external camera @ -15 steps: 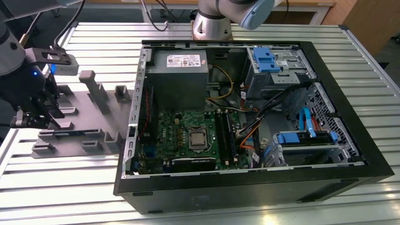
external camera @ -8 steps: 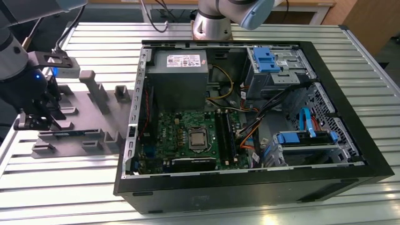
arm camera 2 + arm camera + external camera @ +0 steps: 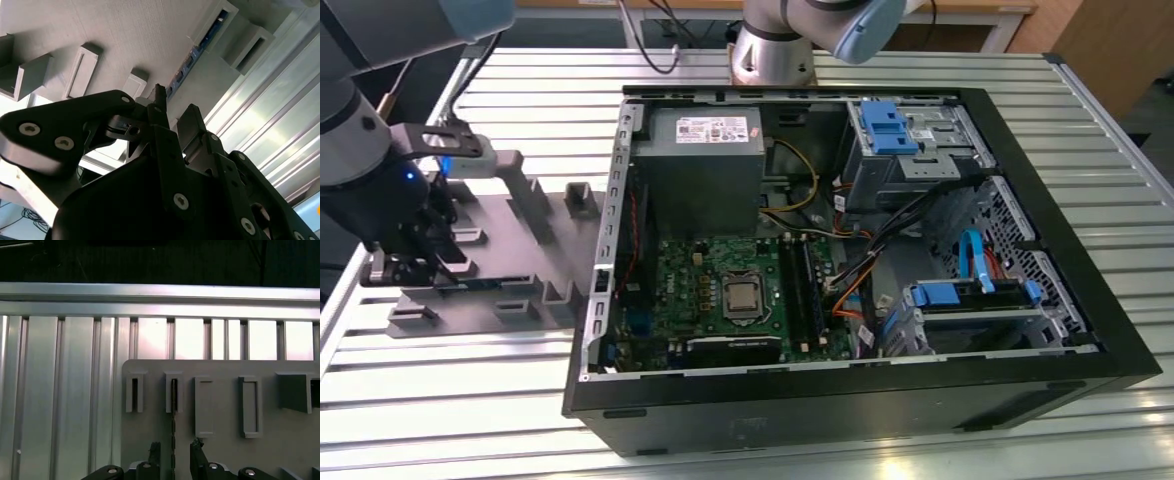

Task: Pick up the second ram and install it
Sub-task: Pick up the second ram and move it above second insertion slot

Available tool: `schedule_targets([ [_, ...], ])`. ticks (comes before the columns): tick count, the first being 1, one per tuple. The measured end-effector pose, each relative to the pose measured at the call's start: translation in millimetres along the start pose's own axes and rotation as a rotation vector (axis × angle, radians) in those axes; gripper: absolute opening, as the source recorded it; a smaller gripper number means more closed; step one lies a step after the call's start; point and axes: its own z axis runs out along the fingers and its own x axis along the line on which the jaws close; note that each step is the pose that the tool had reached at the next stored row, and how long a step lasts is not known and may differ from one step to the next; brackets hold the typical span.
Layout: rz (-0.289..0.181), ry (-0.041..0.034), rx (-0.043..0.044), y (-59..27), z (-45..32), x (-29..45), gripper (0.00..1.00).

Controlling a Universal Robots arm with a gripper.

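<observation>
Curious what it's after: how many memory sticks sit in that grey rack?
1: a thin dark memory stick stands on edge in the grey plastic rack, flanked by the gripper. Others may be hidden.

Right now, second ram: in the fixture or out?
In. The second ram stands on edge in the gray fixture slots; gripper open astride it.

Exterior view high over case [image 3: 854,400] — both wrist views close on gray fixture [image 3: 225,450] [image 3: 125,40]
</observation>
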Motion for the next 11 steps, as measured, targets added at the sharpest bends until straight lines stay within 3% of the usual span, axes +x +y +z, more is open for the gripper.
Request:
schedule_targets([
  [11,0.0,0.0,0.0,-0.4,13.7,1.4,0.37],
])
